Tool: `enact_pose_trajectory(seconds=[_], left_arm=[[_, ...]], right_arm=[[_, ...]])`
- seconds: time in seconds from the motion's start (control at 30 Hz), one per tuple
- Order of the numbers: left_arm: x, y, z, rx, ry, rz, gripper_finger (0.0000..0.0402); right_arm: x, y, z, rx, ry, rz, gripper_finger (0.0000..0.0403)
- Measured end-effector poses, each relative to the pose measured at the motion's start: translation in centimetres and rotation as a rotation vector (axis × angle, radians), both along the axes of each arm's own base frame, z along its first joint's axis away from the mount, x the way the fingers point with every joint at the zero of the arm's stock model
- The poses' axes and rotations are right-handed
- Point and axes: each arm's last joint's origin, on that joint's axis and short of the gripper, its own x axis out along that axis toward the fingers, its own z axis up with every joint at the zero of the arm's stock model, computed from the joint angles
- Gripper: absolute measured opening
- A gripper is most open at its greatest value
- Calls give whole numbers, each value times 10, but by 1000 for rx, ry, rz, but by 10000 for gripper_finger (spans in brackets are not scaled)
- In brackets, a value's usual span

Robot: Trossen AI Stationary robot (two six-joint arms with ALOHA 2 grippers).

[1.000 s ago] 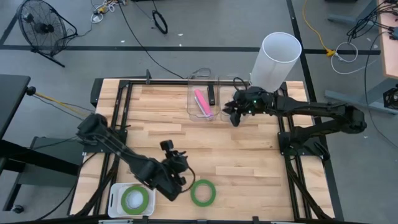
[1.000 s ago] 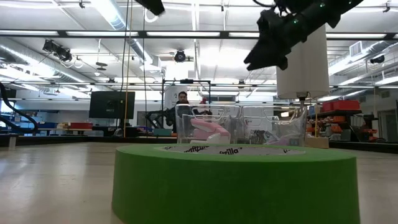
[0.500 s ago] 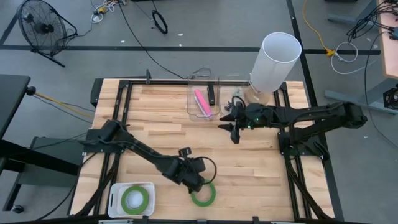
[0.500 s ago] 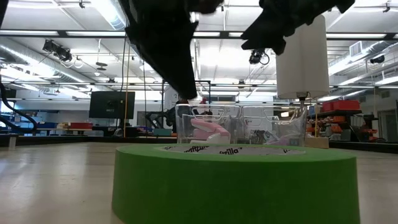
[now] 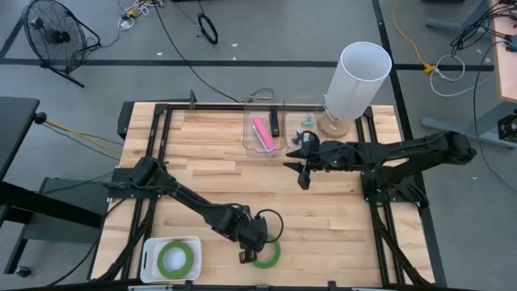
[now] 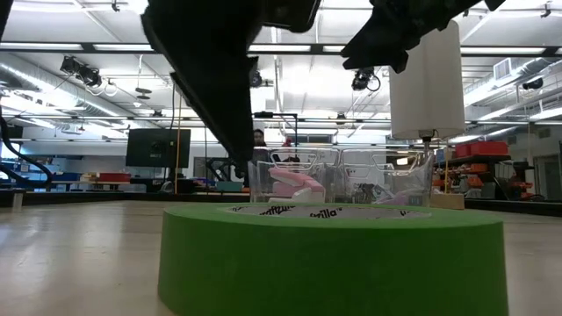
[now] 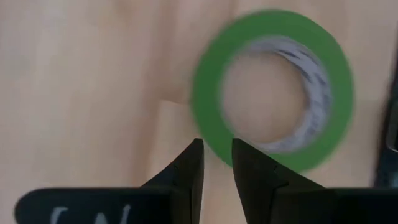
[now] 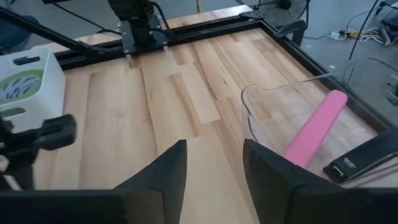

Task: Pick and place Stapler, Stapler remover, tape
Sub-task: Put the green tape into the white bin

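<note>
A green tape roll (image 5: pixel 265 253) lies flat on the wooden table near its front edge; it fills the low view (image 6: pixel 334 254). My left gripper (image 5: pixel 251 253) (image 7: pixel 216 152) points steeply down just over the roll's left rim. It is narrowly open and above the roll's top in the low view. A second green tape roll (image 5: pixel 175 259) lies in a white bin (image 5: pixel 149 255). My right gripper (image 5: pixel 303 167) (image 8: pixel 214 174) hangs open over the table's middle. Near the far edge, a clear box (image 5: pixel 262 129) holds a pink oblong thing (image 8: pixel 317 127) and a black one (image 8: pixel 367 158).
A second clear box (image 5: pixel 304 120) with a small grey item stands beside the first. A tall white cylinder (image 5: pixel 356 78) stands at the far right corner. Bare wood lies between the boxes and the roll. A black frame runs along the table's edges.
My left gripper has gone from beside the white bin toward the table's near edge, sunk, and tipped steeply downward over the loose green roll. My right gripper has swung from the clear boxes toward the near edge. The roll has kept its place.
</note>
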Motion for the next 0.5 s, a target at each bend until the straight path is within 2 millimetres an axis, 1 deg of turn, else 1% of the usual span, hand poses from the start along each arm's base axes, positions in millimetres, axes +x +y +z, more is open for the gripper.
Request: enact_pose_trajectory(seconds=[0.2,0.5], left_arm=[[0,-5,1,-67,2,-34,85],[2,-5,2,-76,-10,-34,85]], right_arm=[[3,0,-5,4,25,-3,158],[15,1,-18,-2,59,0,158]])
